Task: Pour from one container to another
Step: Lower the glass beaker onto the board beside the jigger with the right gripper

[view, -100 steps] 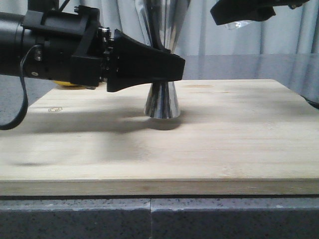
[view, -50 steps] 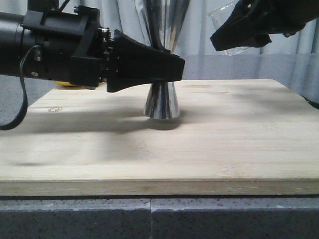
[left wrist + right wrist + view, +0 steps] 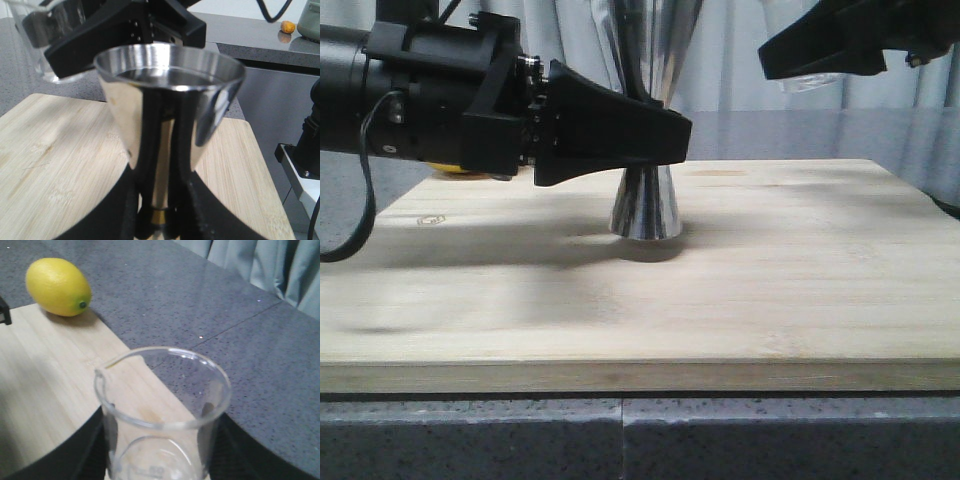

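Observation:
The steel jigger (image 3: 643, 208) stands upright on the wooden board (image 3: 770, 280), its gold band (image 3: 159, 216) at the narrow waist. My left gripper (image 3: 665, 135) reaches in from the left and is shut on that waist, one black finger on each side (image 3: 160, 220). Up at the right, my right gripper (image 3: 800, 50) is shut on the clear glass beaker (image 3: 807, 80), which hangs in the air to the right of the jigger's top. The beaker (image 3: 162, 410) sits upright between the fingers and looks empty. It also shows beyond the jigger's rim (image 3: 50, 47).
A yellow lemon (image 3: 58, 286) lies on the grey counter just off the board's far left corner, partly hidden behind the left arm (image 3: 455, 168). Grey curtains hang behind. A white power strip (image 3: 305, 172) sits off the board's right side.
My right gripper has swung back from a tilt toward level and shifted right, carrying the beaker away from the jigger's mouth. The left gripper and the jigger have not moved.

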Robot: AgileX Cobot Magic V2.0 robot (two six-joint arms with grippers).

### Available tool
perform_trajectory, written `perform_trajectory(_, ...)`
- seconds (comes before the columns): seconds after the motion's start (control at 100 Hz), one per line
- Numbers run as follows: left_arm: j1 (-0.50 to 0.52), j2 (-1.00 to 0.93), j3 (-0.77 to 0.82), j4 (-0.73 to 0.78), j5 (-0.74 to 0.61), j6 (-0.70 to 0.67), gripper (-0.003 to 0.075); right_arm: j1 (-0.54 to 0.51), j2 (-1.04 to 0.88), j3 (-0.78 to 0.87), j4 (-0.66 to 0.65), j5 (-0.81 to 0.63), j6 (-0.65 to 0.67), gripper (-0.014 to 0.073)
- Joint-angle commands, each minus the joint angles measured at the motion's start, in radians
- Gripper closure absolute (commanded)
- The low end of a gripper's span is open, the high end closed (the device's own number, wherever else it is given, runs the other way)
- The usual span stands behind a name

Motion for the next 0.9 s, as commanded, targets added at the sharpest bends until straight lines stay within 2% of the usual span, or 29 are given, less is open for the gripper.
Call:
perform_trajectory(0.0, -0.007, -0.049, -0.023, -0.039, -0.214, -0.01, 0.0739, -0.006, 0.001, -0.025, 0.043, -0.078, -0.026, 0.0406)
perform_trajectory(0.89, -0.007, -0.049, -0.023, -0.039, -0.209, -0.01, 0.0739, -0.012, 0.201, -0.025, 0.225, -0.281, -0.286, 0.0406)
